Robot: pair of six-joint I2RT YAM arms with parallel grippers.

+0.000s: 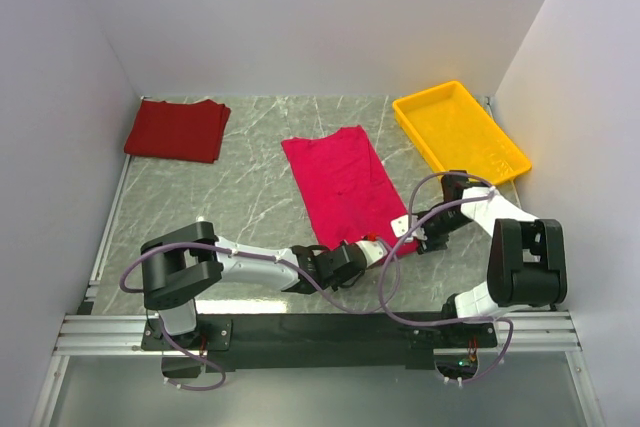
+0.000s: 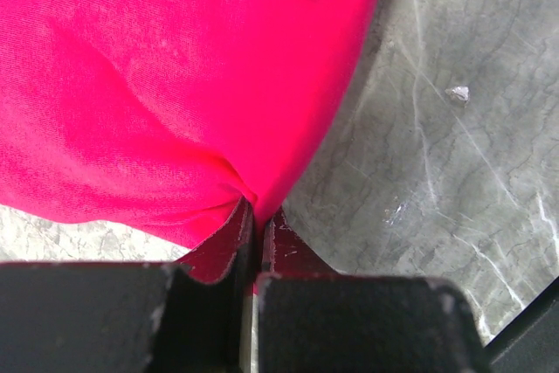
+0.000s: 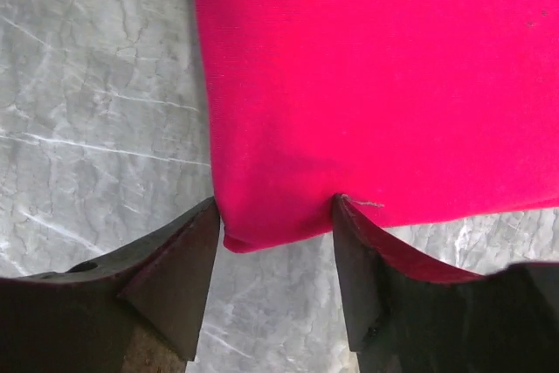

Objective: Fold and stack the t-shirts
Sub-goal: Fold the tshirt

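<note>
The maroon t-shirt [image 1: 177, 130] lies folded; the crimson t-shirt [image 1: 345, 182], a half-folded strip, awaits folding and stacking, the left claw [image 2: 258, 220] clamped on its hem and the right claw [image 3: 275, 216] agape around its corner.

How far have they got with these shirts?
The maroon t-shirt lies folded at the far left. The crimson t-shirt is a long strip mid-table: the left gripper pinches its near edge, the right gripper straddles its corner, open. Remaining: fold it shorter, stack both.

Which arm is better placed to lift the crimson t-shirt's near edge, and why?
Left. The left fingers are shut on a near corner of the crimson t-shirt; the right fingers stand open astride the other corner, gripping nothing yet.
</note>
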